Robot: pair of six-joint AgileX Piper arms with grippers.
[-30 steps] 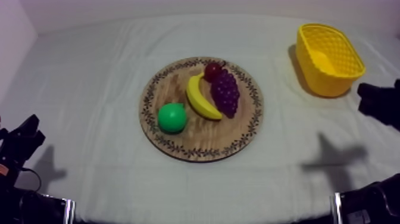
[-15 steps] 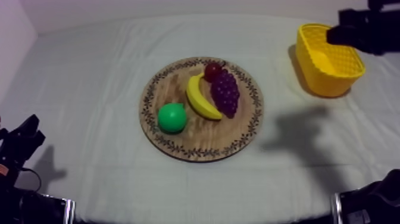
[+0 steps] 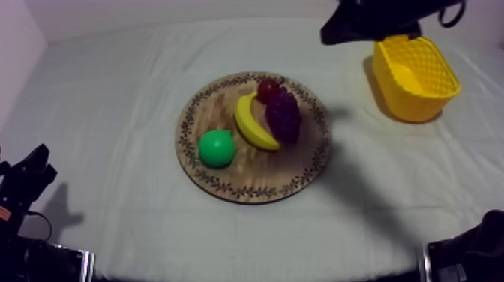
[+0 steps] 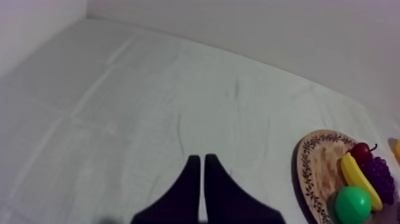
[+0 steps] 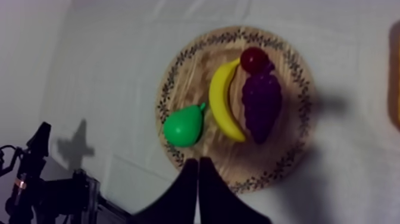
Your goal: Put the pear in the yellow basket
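Note:
The green pear [image 3: 217,148] lies on the near-left part of the round wooden board [image 3: 225,105] in the middle of the table. The yellow basket [image 3: 414,73] stands at the far right, with nothing in its visible part. My right gripper [image 3: 330,34] hangs high over the back of the table, just left of the basket. Its fingers [image 5: 197,162] lie together as a narrow wedge, looking down on the pear [image 5: 184,126] and the board [image 5: 190,77]. My left gripper [image 3: 34,165] rests low at the left edge, shut [image 4: 199,159], with the pear [image 4: 353,205] far off to its right.
A banana [image 3: 253,124], a bunch of grapes [image 3: 285,116] and a small red fruit [image 3: 268,90] share the board to the right of the pear. The right arm's shadow falls on the cloth between board and basket.
My right arm has risen from the right edge and swung to the back, then leftward past the basket. Its shadow has slid toward the board. The left arm and the fruit are unmoved.

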